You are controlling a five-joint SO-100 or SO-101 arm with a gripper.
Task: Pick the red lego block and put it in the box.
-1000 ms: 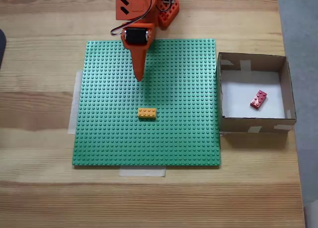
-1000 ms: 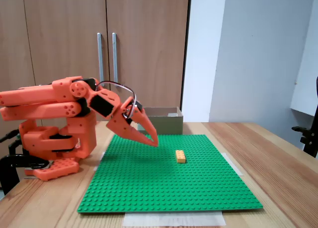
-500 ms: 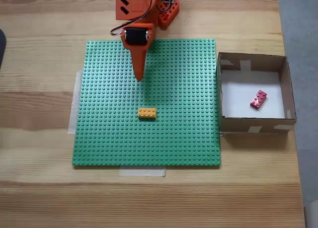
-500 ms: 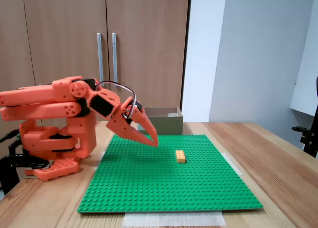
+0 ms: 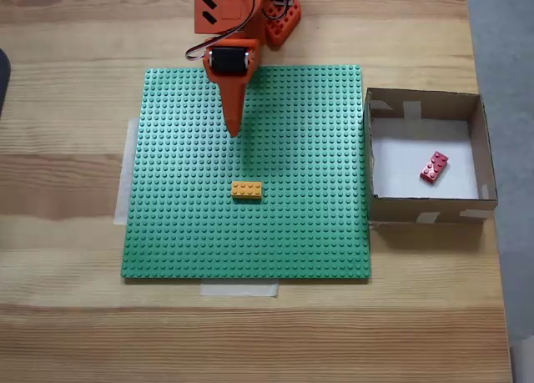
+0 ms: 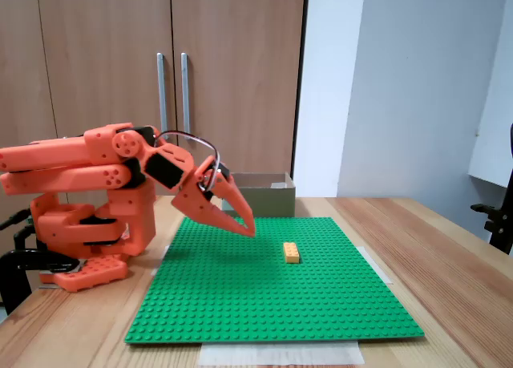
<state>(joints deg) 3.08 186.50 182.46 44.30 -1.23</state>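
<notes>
Red lego block (image 5: pixel 434 167), a small studded plastic brick, lies tilted on the white floor of the shallow square brown cardboard box (image 5: pixel 368 162), toward the right-hand wall as the view from above shows it, touching none of the walls. The box has pale tape patches on its walls and sits just beside the right edge of the big green studded baseplate (image 5: pixel 179 233); from the side view I see only its brown wall (image 6: pixel 264 198) behind the plate.

My orange two-finger gripper (image 5: pixel 234 131) points down over the upper middle of the green plate, empty, its fingers drawn together into one narrow point with no gap I can make out. In the side view the tip (image 6: pixel 248 228) hangs just above the studs, and my arm (image 6: pixel 72 167) is folded low over its base at the left.

Well apart from my tip, a small orange-yellow studded brick (image 5: pixel 246 189) sits near the centre of the plate, lengthwise across the view from above; in the side view it (image 6: pixel 291 252) lies to the right of my tip. The plate rests on a pale wooden table (image 5: pixel 75 316), with strips of pale tape (image 5: pixel 239 289) at its edges.
</notes>
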